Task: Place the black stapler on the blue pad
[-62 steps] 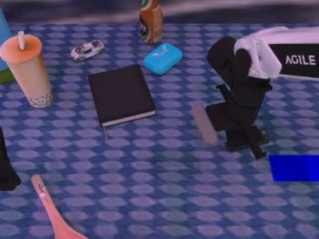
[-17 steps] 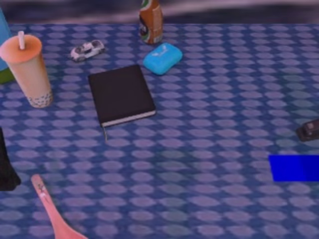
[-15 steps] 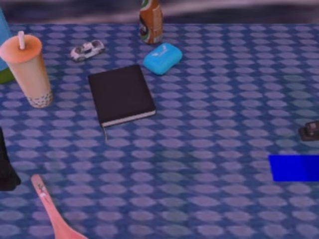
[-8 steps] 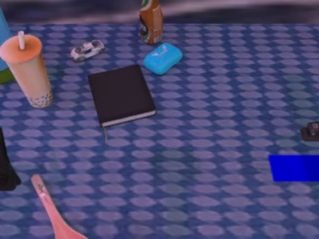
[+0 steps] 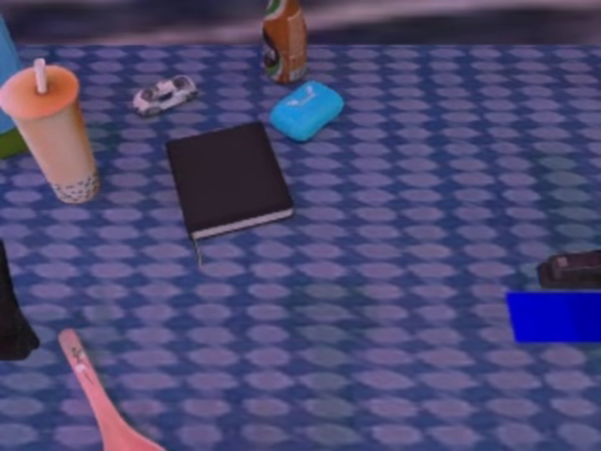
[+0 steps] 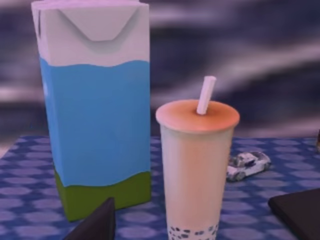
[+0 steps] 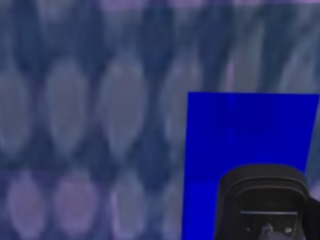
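I am seeing black stapler held in my right gripper near blue pad; black notebook, soap block well apart. Gripper states: right holding the stapler; left cannot tell.

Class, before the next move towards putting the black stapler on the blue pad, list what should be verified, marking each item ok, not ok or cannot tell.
1. Blue pad bare: ok.
2. Black stapler on the pad: not ok; in the top view it is held just beyond the pad's far edge.
3. Right tool gripping the stapler: ok; the right wrist view shows it held.
4. Left arm away from the pad, at the table's left: ok.
5. Black notebook away from the pad: ok.
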Tool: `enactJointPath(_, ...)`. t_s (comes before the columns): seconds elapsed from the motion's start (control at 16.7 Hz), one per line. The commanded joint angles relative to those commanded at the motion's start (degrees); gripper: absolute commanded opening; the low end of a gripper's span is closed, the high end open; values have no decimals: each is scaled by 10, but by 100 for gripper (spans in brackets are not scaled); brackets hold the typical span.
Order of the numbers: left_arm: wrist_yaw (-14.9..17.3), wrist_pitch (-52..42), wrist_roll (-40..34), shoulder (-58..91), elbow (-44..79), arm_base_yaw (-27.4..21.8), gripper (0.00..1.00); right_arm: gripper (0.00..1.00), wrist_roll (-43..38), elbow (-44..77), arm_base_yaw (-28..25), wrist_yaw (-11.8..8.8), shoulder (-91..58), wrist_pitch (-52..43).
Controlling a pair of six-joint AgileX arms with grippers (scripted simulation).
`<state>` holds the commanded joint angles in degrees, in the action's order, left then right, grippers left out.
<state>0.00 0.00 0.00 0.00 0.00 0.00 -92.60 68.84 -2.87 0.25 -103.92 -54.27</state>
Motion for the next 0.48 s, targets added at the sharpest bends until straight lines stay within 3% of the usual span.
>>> enactJointPath(0.24, 0, 0, 0, 0, 0, 0, 100, 0, -16, -57, -15, 0, -30, 80)
enactJointPath(0.48, 0, 0, 0, 0, 0, 0, 100, 0, -18, -62, -16, 0, -33, 85)
